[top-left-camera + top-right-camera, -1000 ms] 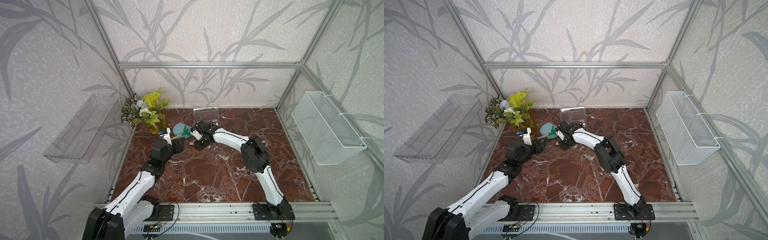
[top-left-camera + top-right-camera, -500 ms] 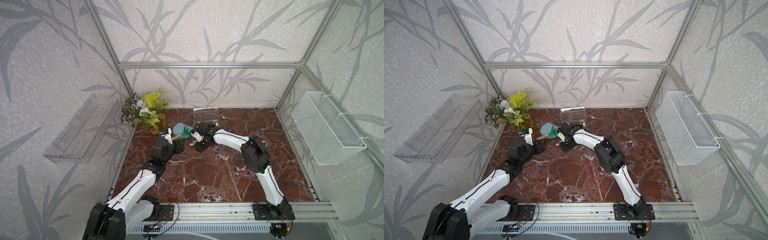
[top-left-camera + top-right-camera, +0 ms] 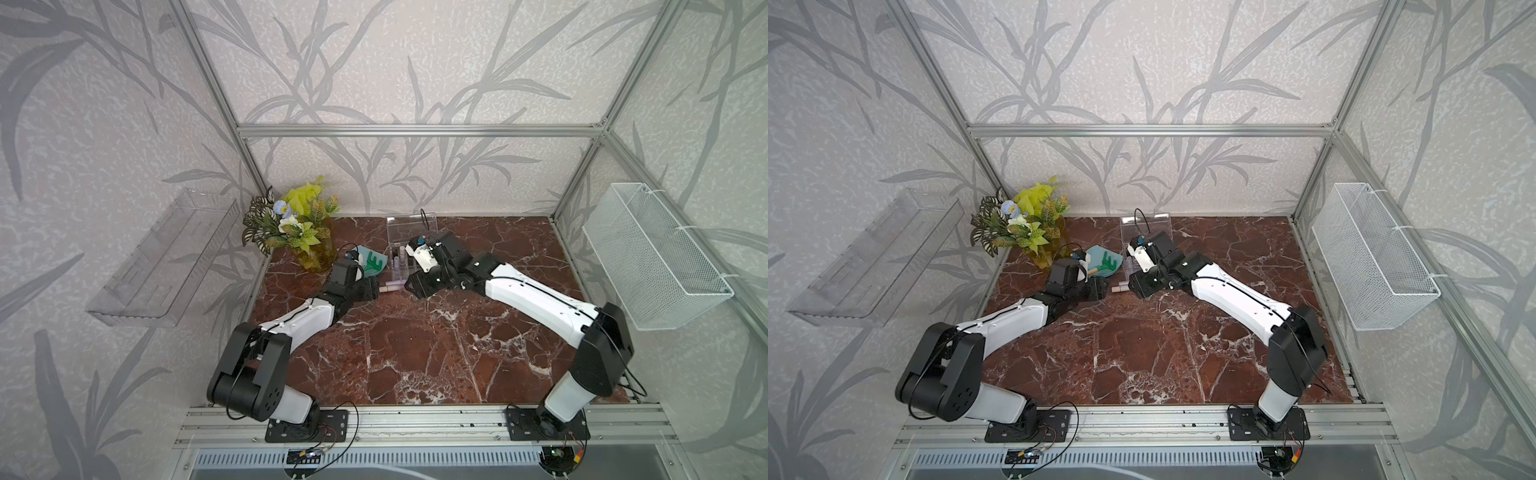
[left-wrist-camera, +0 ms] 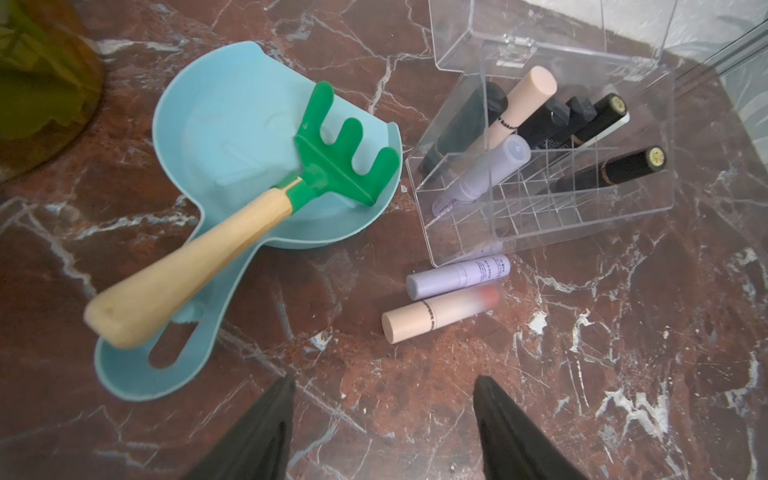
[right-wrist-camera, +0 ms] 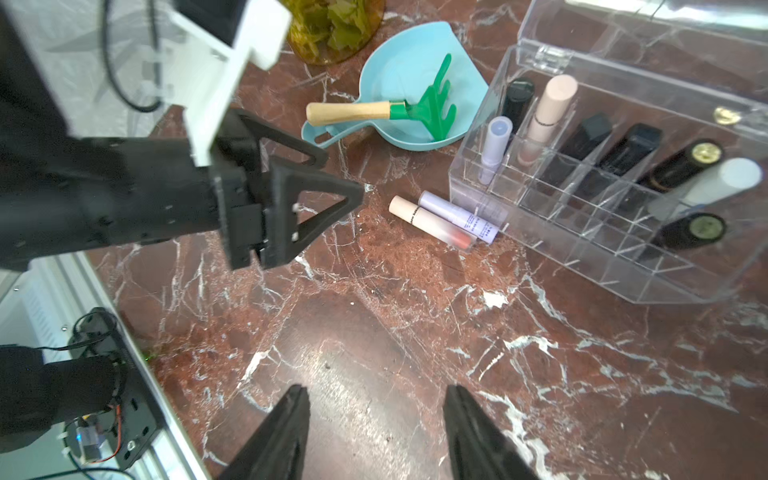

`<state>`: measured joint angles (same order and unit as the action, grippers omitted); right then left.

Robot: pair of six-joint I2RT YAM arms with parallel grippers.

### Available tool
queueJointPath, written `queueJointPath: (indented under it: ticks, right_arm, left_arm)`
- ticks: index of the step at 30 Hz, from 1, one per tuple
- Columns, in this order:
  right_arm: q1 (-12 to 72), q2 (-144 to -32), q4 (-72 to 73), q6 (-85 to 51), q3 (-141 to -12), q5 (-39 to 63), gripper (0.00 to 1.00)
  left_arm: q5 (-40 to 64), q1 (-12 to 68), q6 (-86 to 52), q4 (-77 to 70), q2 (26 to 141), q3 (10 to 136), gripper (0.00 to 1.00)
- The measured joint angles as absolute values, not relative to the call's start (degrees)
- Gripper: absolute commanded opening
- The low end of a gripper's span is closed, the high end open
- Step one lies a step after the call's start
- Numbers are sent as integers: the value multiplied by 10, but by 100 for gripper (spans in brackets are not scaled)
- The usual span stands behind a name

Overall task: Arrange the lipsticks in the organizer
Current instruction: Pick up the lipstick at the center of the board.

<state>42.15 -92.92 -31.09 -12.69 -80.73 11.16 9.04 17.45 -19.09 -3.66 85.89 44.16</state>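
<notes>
Left gripper [image 4: 382, 378]: jaws spread, empty. A lilac tube [image 4: 457, 276] and a pink tube [image 4: 436, 316] lie touching, just ahead of them. Right gripper [image 5: 374, 388]: jaws spread, empty. The organizer [image 5: 623, 266] stands beyond, holding several upright lipsticks [image 5: 552, 108].

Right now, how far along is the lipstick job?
Done: eight lipsticks stand in the organizer. In hand: nothing; left fingers and right fingers are open, empty. Left: a lilac tube and a pink tube lie on the table beside it.
</notes>
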Motion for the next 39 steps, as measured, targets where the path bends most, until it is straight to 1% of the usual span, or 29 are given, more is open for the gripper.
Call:
queueJointPath:
  ticks: [6, 12, 17, 24, 39]
  right_arm:
    - [383, -856, -315, -137, -736, 117, 57]
    - [348, -819, -319, -137, -681, 123, 57]
    - [338, -801, -320, -137, -667, 127, 57]
    - [329, -785, -319, -136, -652, 137, 57]
    - [315, -774, -318, -134, -646, 151, 57]
  left_arm:
    - [91, 183, -148, 35, 935, 540, 85]
    - [74, 218, -99, 114, 976, 602, 87]
    - [64, 240, -55, 177, 1006, 651, 87]
    - [49, 243, -7, 240, 1032, 692, 85]
    - [60, 255, 51, 266, 1103, 739, 79]
